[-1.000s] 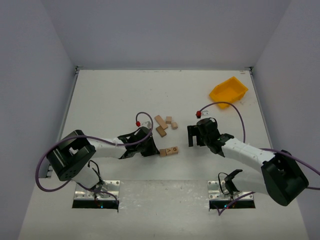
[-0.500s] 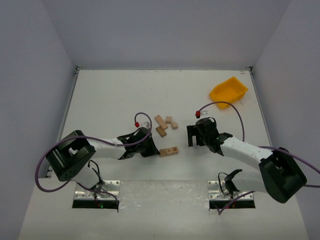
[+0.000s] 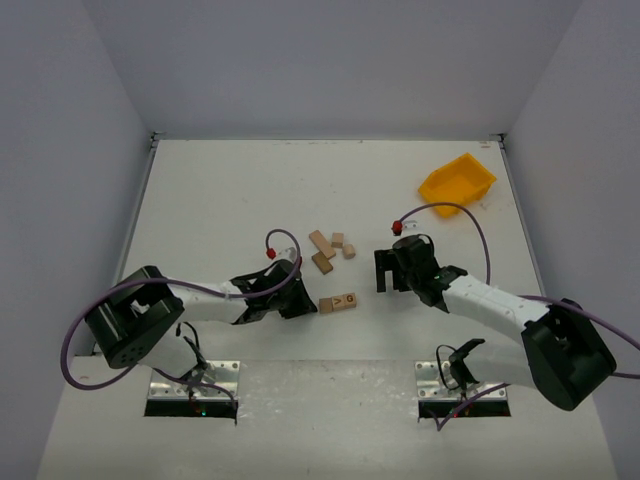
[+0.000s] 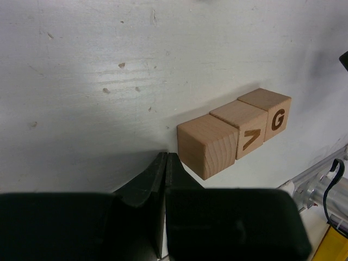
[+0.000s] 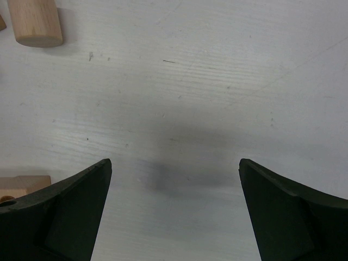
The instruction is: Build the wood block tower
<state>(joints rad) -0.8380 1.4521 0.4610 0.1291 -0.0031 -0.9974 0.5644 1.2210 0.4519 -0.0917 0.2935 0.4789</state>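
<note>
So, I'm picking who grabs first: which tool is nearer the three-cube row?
Left. The left tool is shut right beside the plain end of the three-cube row; the right tool hangs open, farther off beyond its G end.

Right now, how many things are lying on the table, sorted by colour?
Pale wood blocks: 6
Dark brown block: 1
Yellow bin: 1
Total: 8
</note>
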